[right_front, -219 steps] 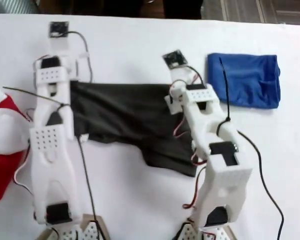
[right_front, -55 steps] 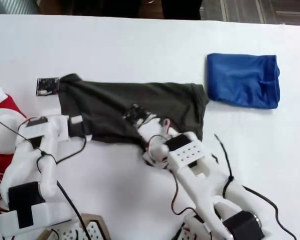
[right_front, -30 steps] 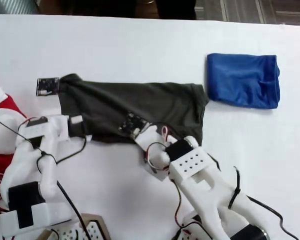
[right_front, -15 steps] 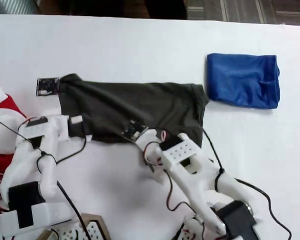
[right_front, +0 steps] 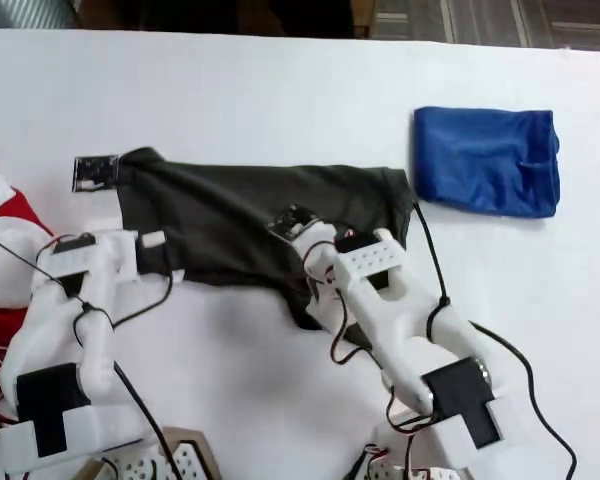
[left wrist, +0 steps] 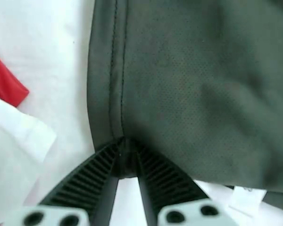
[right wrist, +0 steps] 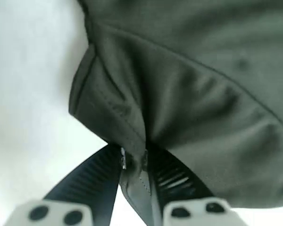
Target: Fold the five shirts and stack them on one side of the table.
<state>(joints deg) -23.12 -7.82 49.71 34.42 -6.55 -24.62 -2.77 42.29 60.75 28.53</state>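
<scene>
A dark grey shirt (right_front: pixel 270 215) lies spread across the middle of the table. My left gripper (right_front: pixel 163 258) is shut on its near left corner, and the left wrist view shows the fingers (left wrist: pixel 126 146) pinching the hemmed edge of the shirt (left wrist: pixel 188 80). My right gripper (right_front: pixel 318 285) is shut on a bunched fold of the shirt's near edge, seen close up in the right wrist view (right wrist: pixel 134 153), with the cloth (right wrist: pixel 188 80) creased above the fingers. A folded blue shirt (right_front: pixel 486 161) lies at the far right.
A red and white shirt (right_front: pixel 2 280) lies crumpled at the left edge, and its red and white cloth (left wrist: pixel 9 122) is beside the dark shirt's hem. Bare white table (right_front: pixel 280 80) stretches beyond the shirts. Cables trail from both arms.
My right arm has swung up and to the right, with the pinched near edge of the dark shirt still at the shirt's near side. The left arm and the blue shirt have not moved.
</scene>
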